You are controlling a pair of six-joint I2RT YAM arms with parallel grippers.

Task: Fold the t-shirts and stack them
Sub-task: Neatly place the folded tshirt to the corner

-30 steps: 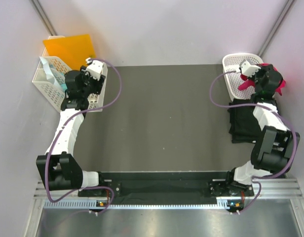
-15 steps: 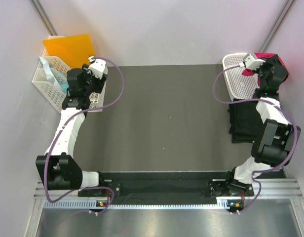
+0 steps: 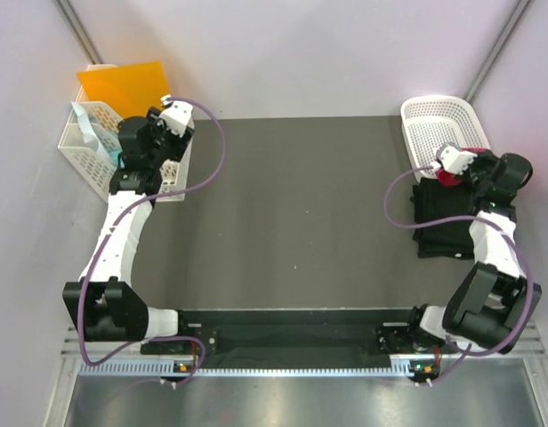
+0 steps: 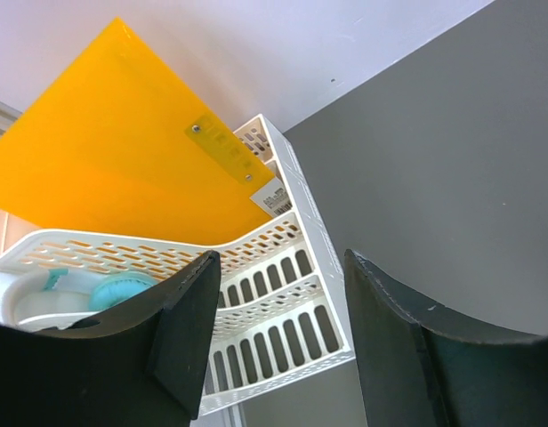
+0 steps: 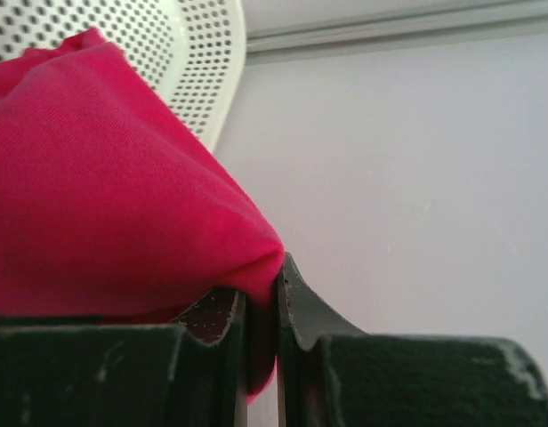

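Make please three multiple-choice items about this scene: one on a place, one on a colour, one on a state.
1. Where on the table does the black t-shirt lie?
A. at the left edge
B. in the middle
C. at the right side, under the right arm

2. What colour is the cloth in the right gripper?
A. pinkish-red
B. black
C. white

3. The left gripper is:
A. shut on cloth
B. open and empty
C. shut and empty

Answers: 1 C, the top view shows it beneath that arm. 2 A, the right wrist view shows the pinkish-red t-shirt pinched between the jaws. 3 B, its fingers stand apart with nothing between them.
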